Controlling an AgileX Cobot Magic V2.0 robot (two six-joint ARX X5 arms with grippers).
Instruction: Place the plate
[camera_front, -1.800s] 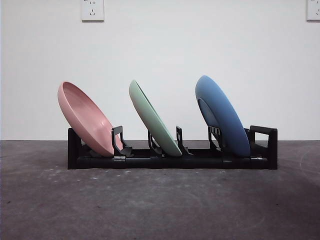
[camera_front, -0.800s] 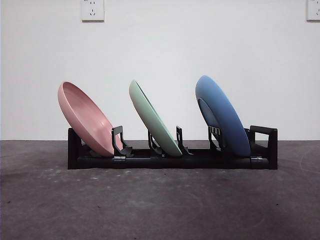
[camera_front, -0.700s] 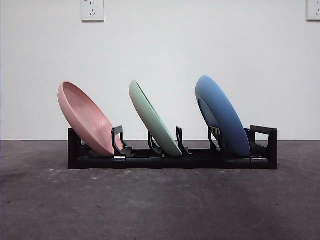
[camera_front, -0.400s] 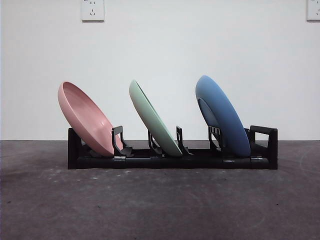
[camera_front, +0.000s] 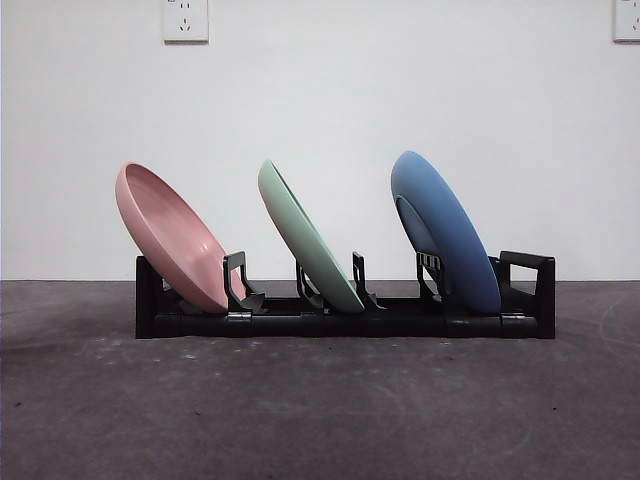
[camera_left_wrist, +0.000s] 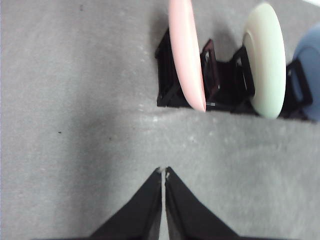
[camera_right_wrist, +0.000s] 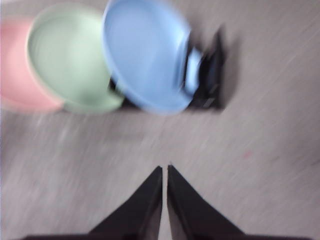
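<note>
- Pink plate, green plate and blue plate each lean in a separate slot of the black dish rack on the grey table.
- Left gripper: jaws closed, empty, above the table near the pink plate's end of the rack.
- Right gripper: jaws closed, empty, near the blue plate's end.

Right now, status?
Left gripper and right gripper shut, empty. Pink, green, blue plates in rack. Nothing obstructing.
</note>
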